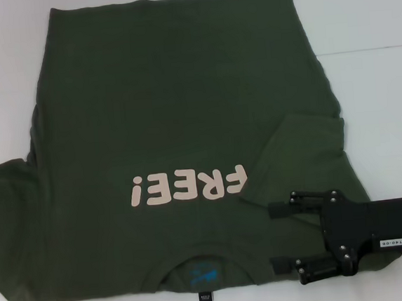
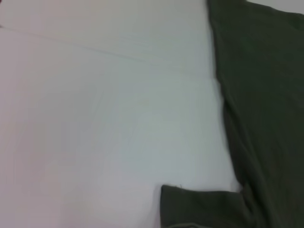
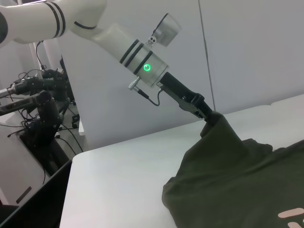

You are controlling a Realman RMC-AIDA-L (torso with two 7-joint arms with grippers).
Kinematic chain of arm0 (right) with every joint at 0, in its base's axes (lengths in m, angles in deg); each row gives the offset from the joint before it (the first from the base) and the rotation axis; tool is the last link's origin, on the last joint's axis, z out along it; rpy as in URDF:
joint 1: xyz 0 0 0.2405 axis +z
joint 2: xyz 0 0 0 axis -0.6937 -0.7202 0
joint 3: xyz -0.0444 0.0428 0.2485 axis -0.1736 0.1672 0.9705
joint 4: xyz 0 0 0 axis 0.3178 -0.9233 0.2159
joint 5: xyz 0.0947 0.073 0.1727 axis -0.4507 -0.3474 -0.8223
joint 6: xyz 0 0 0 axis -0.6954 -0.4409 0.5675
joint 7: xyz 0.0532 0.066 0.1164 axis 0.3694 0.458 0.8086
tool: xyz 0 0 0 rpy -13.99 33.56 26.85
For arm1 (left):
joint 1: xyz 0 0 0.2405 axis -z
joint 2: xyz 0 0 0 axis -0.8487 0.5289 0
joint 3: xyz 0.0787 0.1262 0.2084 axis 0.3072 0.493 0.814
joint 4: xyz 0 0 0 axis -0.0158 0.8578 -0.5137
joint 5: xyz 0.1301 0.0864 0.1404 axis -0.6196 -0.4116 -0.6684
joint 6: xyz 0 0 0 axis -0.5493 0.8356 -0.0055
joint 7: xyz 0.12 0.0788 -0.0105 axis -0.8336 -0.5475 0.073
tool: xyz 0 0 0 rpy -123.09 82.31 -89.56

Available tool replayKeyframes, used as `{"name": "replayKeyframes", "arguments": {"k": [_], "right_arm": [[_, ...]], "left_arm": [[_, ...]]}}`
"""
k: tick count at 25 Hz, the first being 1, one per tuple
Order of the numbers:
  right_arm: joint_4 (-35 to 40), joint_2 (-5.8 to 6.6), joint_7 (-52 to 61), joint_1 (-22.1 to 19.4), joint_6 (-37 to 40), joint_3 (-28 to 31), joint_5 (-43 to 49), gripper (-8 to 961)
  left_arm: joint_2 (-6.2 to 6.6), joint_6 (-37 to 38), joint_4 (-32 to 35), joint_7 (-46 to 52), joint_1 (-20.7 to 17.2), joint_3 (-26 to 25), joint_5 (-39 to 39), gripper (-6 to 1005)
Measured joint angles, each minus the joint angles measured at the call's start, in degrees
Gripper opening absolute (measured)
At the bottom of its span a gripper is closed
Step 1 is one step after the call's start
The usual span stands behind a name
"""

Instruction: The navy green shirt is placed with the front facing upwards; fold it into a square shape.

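The navy green shirt [image 1: 169, 111] lies flat on the white table [image 1: 372, 16], front up, collar and black tag [image 1: 204, 297] nearest me, pink "FREE!" lettering [image 1: 188, 186] across the chest. Its right sleeve [image 1: 299, 149] is folded inward over the body. My right gripper [image 1: 282, 236] is open and empty, low over the shirt's right shoulder. My left gripper is outside the head view. The right wrist view shows the left gripper [image 3: 205, 111] pinching the shirt [image 3: 237, 175] at the left sleeve and lifting it into a peak. The left wrist view shows the shirt's edge [image 2: 266, 95] and bare table.
The table's left edge [image 3: 71, 166] shows in the right wrist view, with dark equipment and cables [image 3: 38, 109] beyond it and a pale wall behind. A seam in the table cover [image 1: 368, 48] runs at the far right.
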Motion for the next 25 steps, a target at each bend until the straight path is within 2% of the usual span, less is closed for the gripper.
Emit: {"name": "replayKeyframes", "arguments": {"k": [7,12,15,18,25], "right_arm": [[0.09,0.02,0.09,-0.10,0.00,0.00,0.00,920],[0.03,0.07,0.08,-0.27,-0.02,0.07,0.00,919],[-0.15,0.12,0.03,-0.40,-0.44,0.13,0.00,918],[-0.36,0.12,-0.23,-0.58,-0.68,0.13,0.00,918],[-0.50,0.27,-0.22,-1.06,-0.71,0.12,0.00,918]], "left_arm": [[-0.35,4.84,1.31,1.68,1.46,0.02,0.58,99],[-1.15,9.66,-0.70,4.06,3.72,0.01,4.97,99],[-1.23,9.83,-1.62,4.30,3.91,0.01,6.75,100],[-0.92,8.80,-6.47,4.44,4.61,0.12,11.74,100],[-0.53,3.71,-14.44,3.40,6.66,0.19,12.96,100]]}}
